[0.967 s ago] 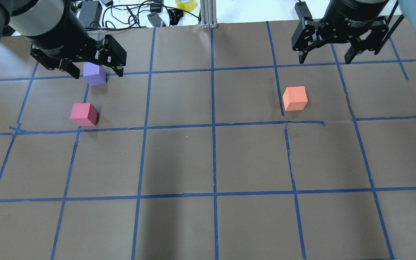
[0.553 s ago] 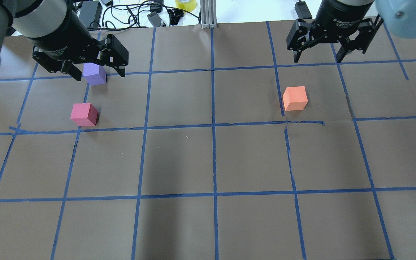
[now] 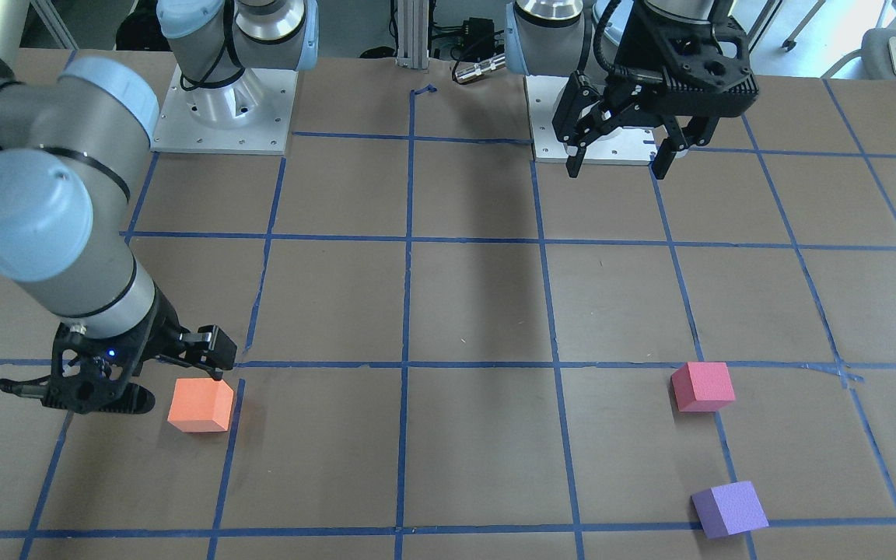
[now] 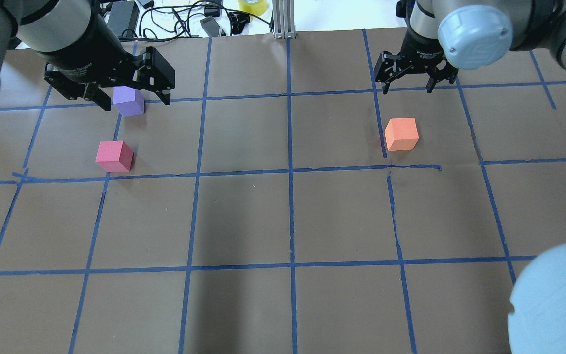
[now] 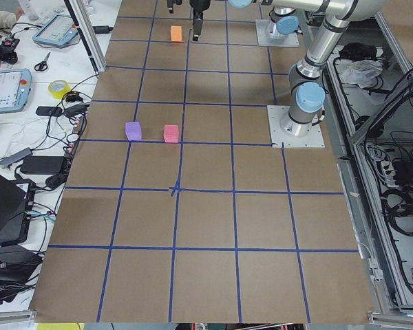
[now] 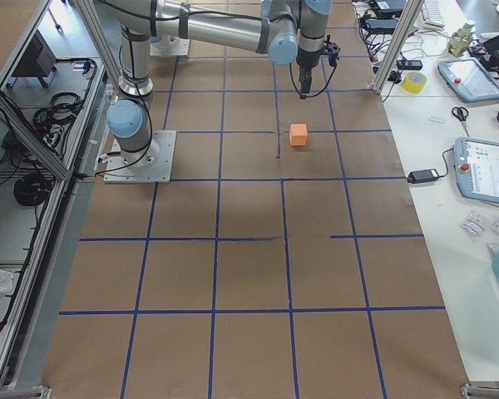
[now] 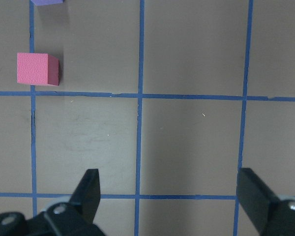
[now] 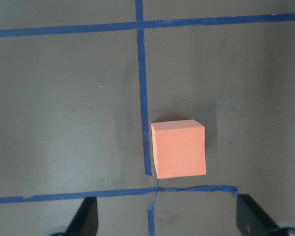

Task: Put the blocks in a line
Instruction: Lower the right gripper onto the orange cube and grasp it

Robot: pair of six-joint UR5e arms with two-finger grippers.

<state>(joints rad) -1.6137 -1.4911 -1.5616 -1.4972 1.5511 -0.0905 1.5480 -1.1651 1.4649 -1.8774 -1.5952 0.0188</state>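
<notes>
Brown and crossed by blue tape lines [image 4: 291,211], the surface [image 4: 243,221] carries three blocks. Nearest, at left of the overhead frame, the pinkish red block [image 4: 114,156] is seen. The orange block [image 4: 401,133] lies well apart at right, and the purple block [image 4: 128,101] farther back at upper left. The left end effector [image 3: 617,169] and right end effector [image 4: 407,90] are held spread, empty.

orange block [image 4: 401,133] alone, open table [image 4: 342,216] on every side, red block [image 4: 114,156] near purple block [image 4: 129,102], gap between
</notes>
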